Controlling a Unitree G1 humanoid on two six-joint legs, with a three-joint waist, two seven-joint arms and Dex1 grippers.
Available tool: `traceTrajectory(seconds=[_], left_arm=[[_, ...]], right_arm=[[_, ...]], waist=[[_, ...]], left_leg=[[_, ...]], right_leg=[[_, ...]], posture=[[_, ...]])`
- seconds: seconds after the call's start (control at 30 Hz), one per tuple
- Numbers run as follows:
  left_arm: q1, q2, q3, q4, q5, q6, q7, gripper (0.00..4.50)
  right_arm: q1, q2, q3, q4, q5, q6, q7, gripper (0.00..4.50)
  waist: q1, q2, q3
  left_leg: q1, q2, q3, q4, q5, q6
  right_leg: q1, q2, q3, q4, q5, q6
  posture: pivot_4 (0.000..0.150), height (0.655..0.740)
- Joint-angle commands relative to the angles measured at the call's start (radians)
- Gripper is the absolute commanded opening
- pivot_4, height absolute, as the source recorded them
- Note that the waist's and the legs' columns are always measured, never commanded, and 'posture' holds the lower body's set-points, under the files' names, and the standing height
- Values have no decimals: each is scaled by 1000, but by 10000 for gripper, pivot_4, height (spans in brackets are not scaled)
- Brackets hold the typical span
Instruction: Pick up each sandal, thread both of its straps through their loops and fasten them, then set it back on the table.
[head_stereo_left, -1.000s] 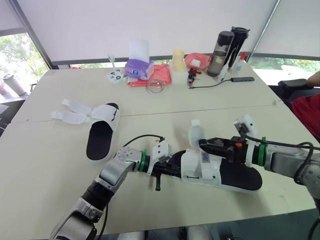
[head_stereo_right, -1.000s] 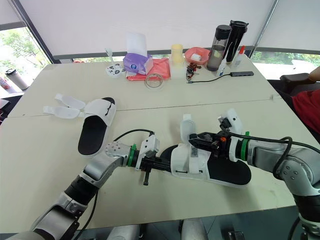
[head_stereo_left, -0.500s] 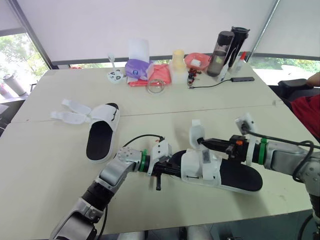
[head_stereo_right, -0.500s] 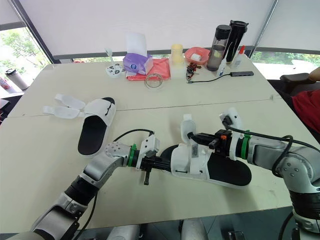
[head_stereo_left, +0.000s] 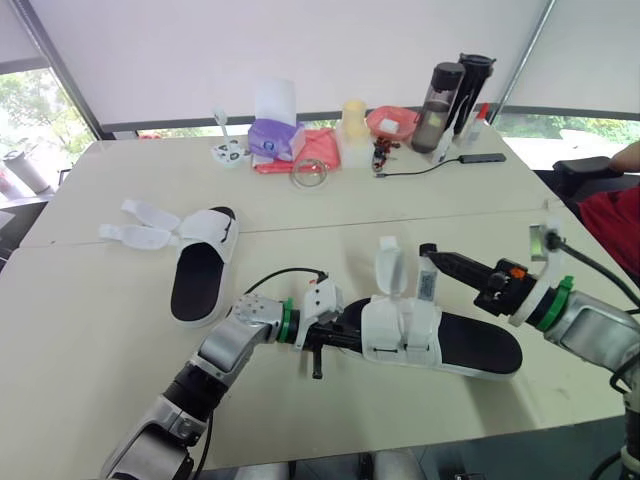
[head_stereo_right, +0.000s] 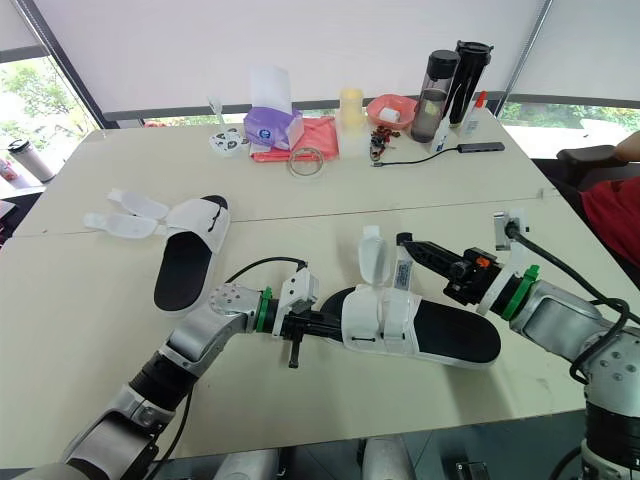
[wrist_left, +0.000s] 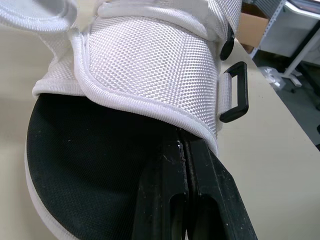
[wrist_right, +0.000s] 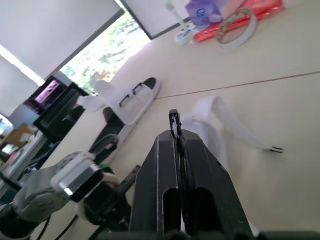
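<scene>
1. The step in hand looks like threading the straps of the near sandal (head_stereo_left: 440, 345). It lies on the counter (head_stereo_left: 100, 330), with its toe at the left end effector (head_stereo_left: 332, 336) and its heel below the right end effector (head_stereo_left: 432, 252).
2. The left end effector is clamped together on the sandal's toe-side edge. Its fingers run in under the white upper (wrist_left: 150, 60).
3. The right end effector hangs in the air above the heel half, its two fingers closed on the black-tipped end of one strap. The other, loose strap stands up just beyond and below its tip.
4. To do this well, I would keep those fingers shut on the strap close to its free end. That leaves enough length to feed through the black loop (wrist_left: 235, 92), which sits just beside the left fingers. The left clamp should hold firm so the sandal cannot swivel.
5. The upper is coarse white woven mesh with a rolled border, and probably pliable. The footbed is matte black.
6. The loop is a stiff, flat black rectangle with a narrow slot, so the strap must enter flat. The straps look thin and floppy.
7. The other sandal (head_stereo_left: 200, 270) lies well apart from the left end effector, its straps splayed open on the counter.
</scene>
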Motion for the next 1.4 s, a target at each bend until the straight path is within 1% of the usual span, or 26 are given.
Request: traceTrajectory(seconds=[0.03,0.17,0.43,0.5,0.6,0.77,0.83,1.0,1.17,1.27,1.3,1.4], left_arm=[[6,5,-11,17,29,7,15,0],[9,4,-10,12,29,11,20,0],[14,3,-6,6,26,18,29,0],[14,2,-5,6,25,19,32,0],[14,0,-4,9,25,18,34,0],[13,-3,0,12,27,15,41,0],[15,-4,1,13,27,14,44,0],[15,-5,2,15,27,11,51,0],[11,-9,2,23,29,5,55,0],[11,-11,3,25,30,2,56,0],[11,-11,3,26,30,1,56,0],[11,-11,4,27,29,1,56,0]], right_arm=[[-17,19,19,16,-45,-29,-26,195],[-21,26,62,51,-120,-38,-23,195],[-38,31,77,106,-174,-14,-32,195],[-40,29,89,137,-181,18,-47,195],[-52,42,86,187,-150,79,-73,195],[-75,83,30,275,-6,195,-176,195],[-71,88,21,293,23,227,-213,195],[-60,79,27,306,55,292,-281,195],[-66,61,37,291,29,301,-265,195],[-69,53,46,267,4,289,-239,8946],[-69,51,46,259,-1,286,-228,13290],[-66,22,45,229,-47,266,-192,29516]], waist=[[0,0,0],[0,0,0],[-1,0,0],[-1,0,0],[-1,0,0],[-1,0,0],[0,0,0],[0,0,-1],[1,0,-1],[0,0,-1],[0,0,-1],[-1,1,-1]], left_leg=[[0,0,0,0,0,0],[0,0,0,0,0,0],[0,0,0,0,0,0],[0,0,0,0,0,0],[0,0,0,0,0,0],[3,0,0,0,0,0],[3,0,0,0,0,0],[4,0,0,-1,0,0],[4,0,0,-1,0,0],[4,0,0,-1,0,0],[4,0,0,-1,0,0],[4,0,0,-1,0,0]], right_leg=[[0,0,0,0,0,0],[0,0,0,0,0,0],[0,0,0,0,0,0],[0,0,0,0,0,0],[0,0,0,0,0,0],[2,0,0,0,0,-1],[3,0,0,0,0,-1],[4,0,0,0,0,-1],[4,0,0,0,-1,1],[4,0,0,0,-2,3],[4,0,0,0,-2,3],[4,0,0,0,-2,2]], posture=[[1500,7400],[1500,7400],[1500,7400],[1500,7400],[1500,7400],[1500,7400],[1500,7400],[1500,7400],[1500,7400],[1500,7400],[1500,7400],[1500,7400]])
